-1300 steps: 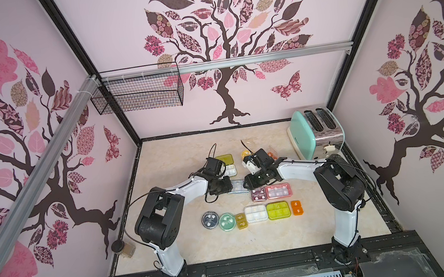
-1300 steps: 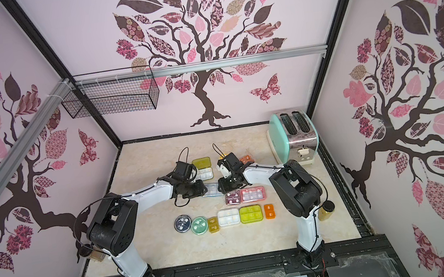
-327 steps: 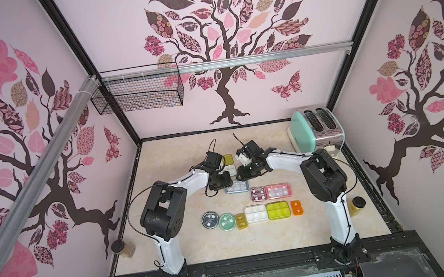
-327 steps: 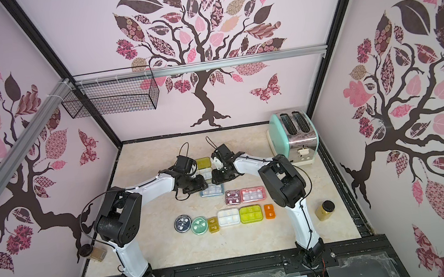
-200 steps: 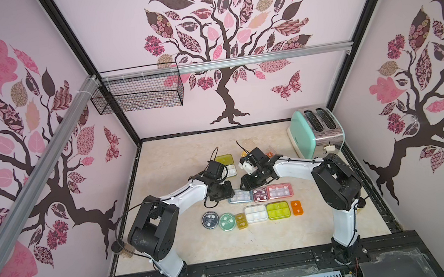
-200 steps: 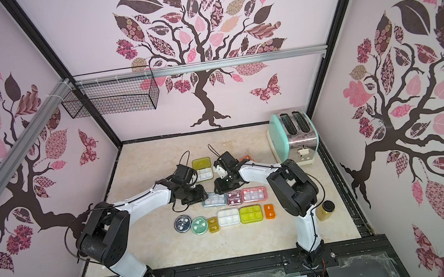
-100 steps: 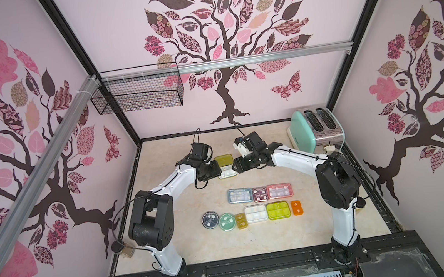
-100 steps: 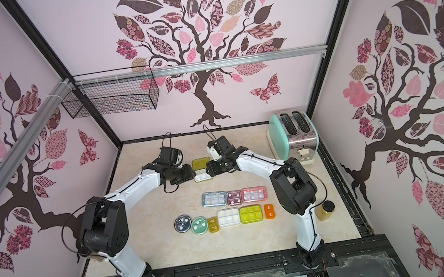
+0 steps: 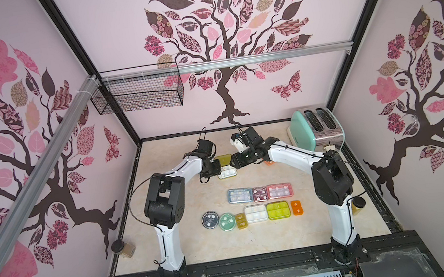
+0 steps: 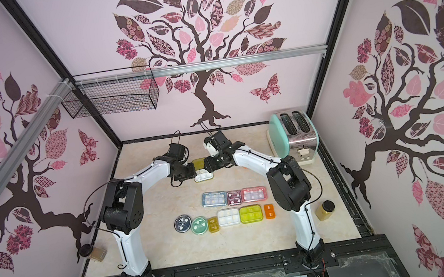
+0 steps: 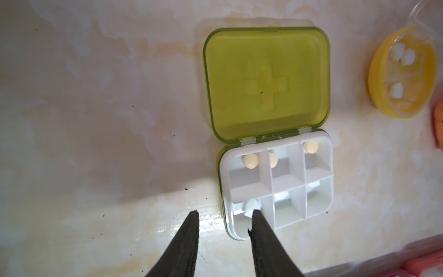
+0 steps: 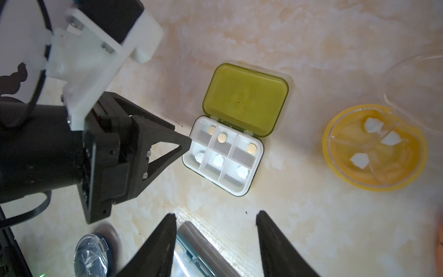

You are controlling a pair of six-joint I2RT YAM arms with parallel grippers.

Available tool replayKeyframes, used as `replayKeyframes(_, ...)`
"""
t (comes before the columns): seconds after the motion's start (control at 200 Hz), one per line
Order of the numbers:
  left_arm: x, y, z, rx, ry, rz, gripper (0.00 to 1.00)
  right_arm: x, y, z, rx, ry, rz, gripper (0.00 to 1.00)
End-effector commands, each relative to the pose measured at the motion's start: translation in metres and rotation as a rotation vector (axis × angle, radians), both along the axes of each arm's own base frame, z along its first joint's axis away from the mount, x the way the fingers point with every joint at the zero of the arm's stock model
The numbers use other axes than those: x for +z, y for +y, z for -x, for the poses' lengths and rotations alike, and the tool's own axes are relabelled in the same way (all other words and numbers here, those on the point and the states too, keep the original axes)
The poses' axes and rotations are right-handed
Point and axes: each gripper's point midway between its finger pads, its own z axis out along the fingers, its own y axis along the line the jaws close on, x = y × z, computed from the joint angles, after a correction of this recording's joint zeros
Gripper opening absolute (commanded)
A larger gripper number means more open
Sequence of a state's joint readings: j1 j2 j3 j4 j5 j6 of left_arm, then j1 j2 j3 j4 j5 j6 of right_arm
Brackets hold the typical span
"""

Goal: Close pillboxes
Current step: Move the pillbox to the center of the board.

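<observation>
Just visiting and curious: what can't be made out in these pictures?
- Orange item: cut off by the left wrist view's edge.
- Yellow round pillbox: hidden behind the right arm in both top views.
- Bluish box in right wrist view: blurred, cut by the frame's edge.

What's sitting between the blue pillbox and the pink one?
A small maroon pillbox sits between the blue pillbox and the pink pillbox; both top views show it.
</observation>
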State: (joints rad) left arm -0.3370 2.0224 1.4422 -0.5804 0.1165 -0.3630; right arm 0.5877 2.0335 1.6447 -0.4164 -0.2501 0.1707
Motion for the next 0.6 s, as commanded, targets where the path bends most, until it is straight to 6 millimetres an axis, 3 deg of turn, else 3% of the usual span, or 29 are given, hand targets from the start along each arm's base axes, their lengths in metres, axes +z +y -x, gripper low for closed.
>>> replayKeyframes(0.0,-0.010,0.006,0.000,-0.010,0.024,-0.036,0.38,0.029,-0.004,0.001,0.006,-0.039,-0.011,0.57)
replayKeyframes(0.265,-0.018,0.009,0.009,-0.037,0.041,-0.075,0.23,0.031,-0.009,0.005,0.005,-0.042,0.002,0.57)
replayKeyframes(0.59,-0.023,0.004,0.049,-0.139,0.079,-0.124,0.16,0.014,-0.009,0.008,0.002,-0.009,0.007,0.56)
